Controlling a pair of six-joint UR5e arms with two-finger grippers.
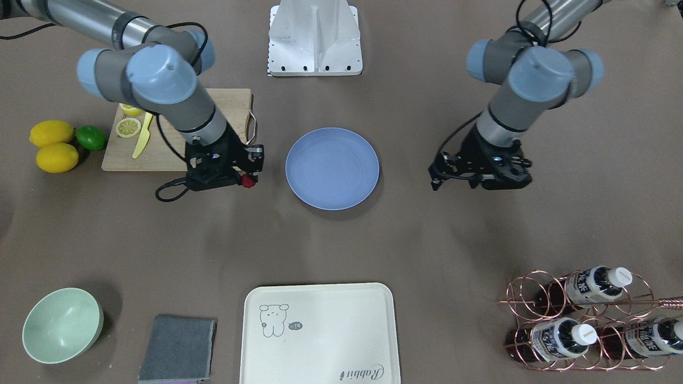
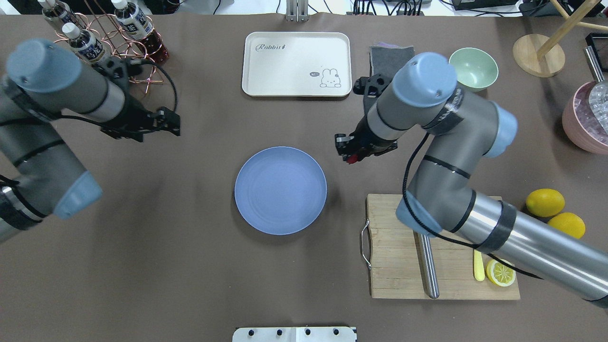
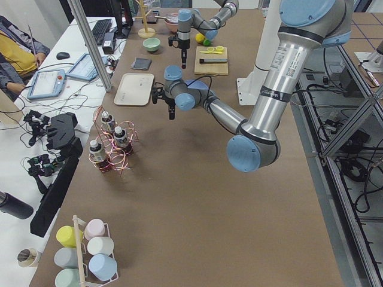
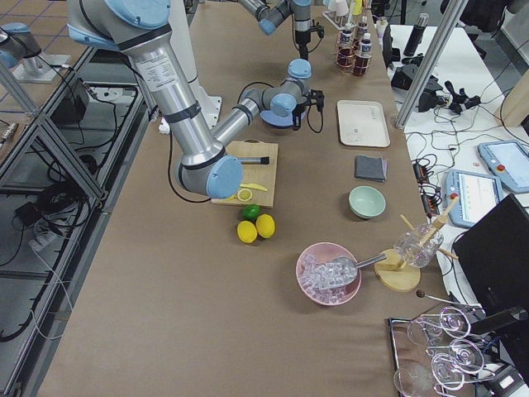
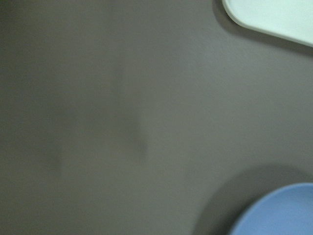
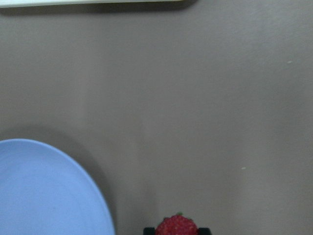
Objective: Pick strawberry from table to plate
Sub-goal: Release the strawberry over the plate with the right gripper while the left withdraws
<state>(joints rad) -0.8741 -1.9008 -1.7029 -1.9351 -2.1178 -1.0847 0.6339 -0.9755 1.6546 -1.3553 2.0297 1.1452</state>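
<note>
Now | your right gripper (image 1: 247, 177) is clenched on the strawberry (image 6: 176, 226), near the plate (image 2: 280, 190) rim, at its 2 o'clock in the overhead view | carry toward 8 o'clock, centre it, lower, release gently | left gripper's state: open, empty

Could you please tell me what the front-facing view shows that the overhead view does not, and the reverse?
Only the front-facing view shows the green lime beside the lemons. Only the overhead view shows the pink bowl of ice and the wooden stand. Both show the strawberry held in the right pincer, just short of the empty plate.
</note>
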